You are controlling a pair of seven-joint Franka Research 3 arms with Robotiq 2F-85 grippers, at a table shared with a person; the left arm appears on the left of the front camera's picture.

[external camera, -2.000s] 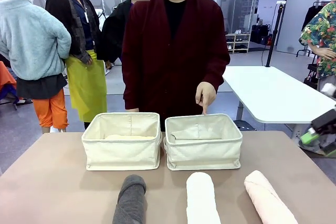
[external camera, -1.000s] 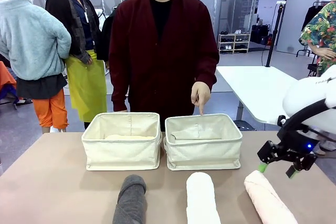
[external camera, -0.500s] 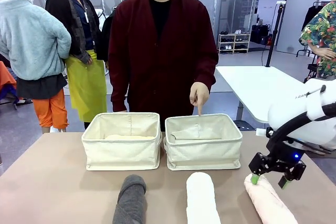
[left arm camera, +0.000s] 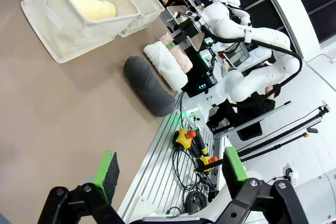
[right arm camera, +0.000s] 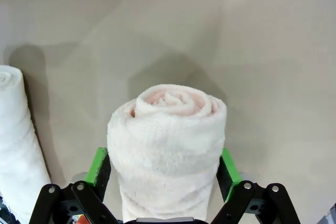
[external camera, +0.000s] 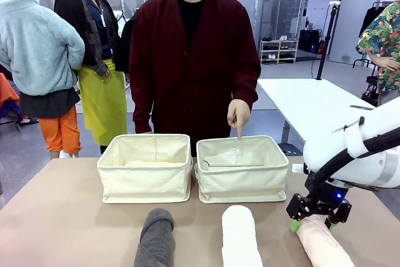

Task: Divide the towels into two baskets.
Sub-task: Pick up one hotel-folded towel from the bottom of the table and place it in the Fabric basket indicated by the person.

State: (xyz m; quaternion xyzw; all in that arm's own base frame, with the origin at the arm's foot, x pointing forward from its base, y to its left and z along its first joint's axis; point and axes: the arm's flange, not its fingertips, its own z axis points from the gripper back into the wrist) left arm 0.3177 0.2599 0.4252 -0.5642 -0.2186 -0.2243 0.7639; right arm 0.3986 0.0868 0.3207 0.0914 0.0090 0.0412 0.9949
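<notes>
Four towel rolls are listed, with two baskets.

Pale pink towel roll point(external camera: 325, 249): laid on the tan table point(external camera: 62, 217) at the robot's right, near the front edge and slightly angled, with its spiral end turned toward the baskets. It is straddled just behind that end by the right gripper point(external camera: 310, 222). In the right wrist view the green pads point(right arm camera: 100, 164) are just beside both flanks, and the claw is still closing on the roll. The roll is rested on the table top.

White towel roll point(external camera: 240, 237): laid lengthwise beside the pink one, apart from it, in front of the right basket point(external camera: 242, 186).

Dark grey towel roll point(external camera: 155, 237): laid lengthwise further left, apart from the white roll, in front of the left basket point(external camera: 145, 186).

Pale yellow towel roll point(external camera: 154, 163): laid flat inside the left basket.

Baskets: cream canvas, rectangular, set side by side at the table's middle with their inner walls almost touching.

Left gripper point(left arm camera: 170, 174): seen in the left wrist view above the table's near edge, well apart from every roll, with its jaws spread wide.

Person in a dark red cardigan point(external camera: 194, 60): stood at the far side of the table. One hand point(external camera: 238, 114) is held over the far rim of the right basket, index finger pointed down.
</notes>
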